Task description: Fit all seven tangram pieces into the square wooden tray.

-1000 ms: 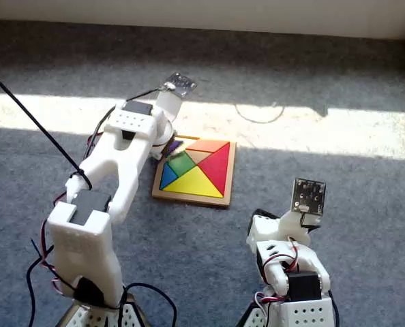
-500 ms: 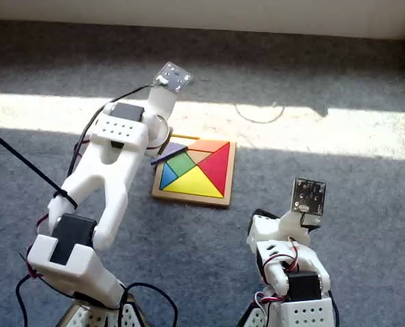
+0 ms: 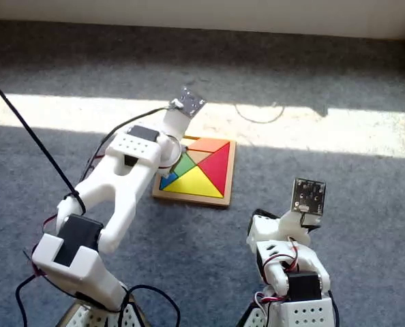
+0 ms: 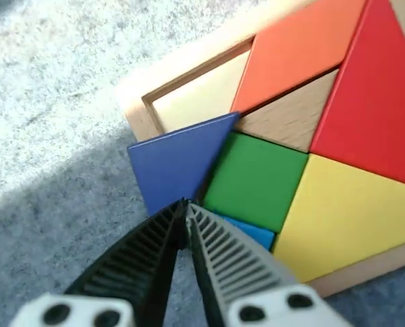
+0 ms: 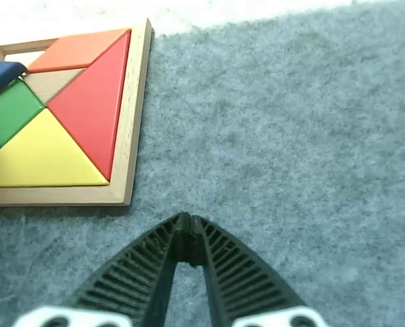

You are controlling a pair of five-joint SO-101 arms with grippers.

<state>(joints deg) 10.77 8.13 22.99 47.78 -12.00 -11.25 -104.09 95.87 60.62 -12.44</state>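
From above, I see the left arm stretched over the far left corner of the square wooden tray. The right arm sits folded, well apart from it.

On my left wrist camera, the left pincer is pinched closed and empty. Its tips are at the edge of the dark blue triangle, which lies askew across the tray's rim beside a bare corner slot.

On the right wrist camera, the right pincer is closed on nothing, above grey carpet.
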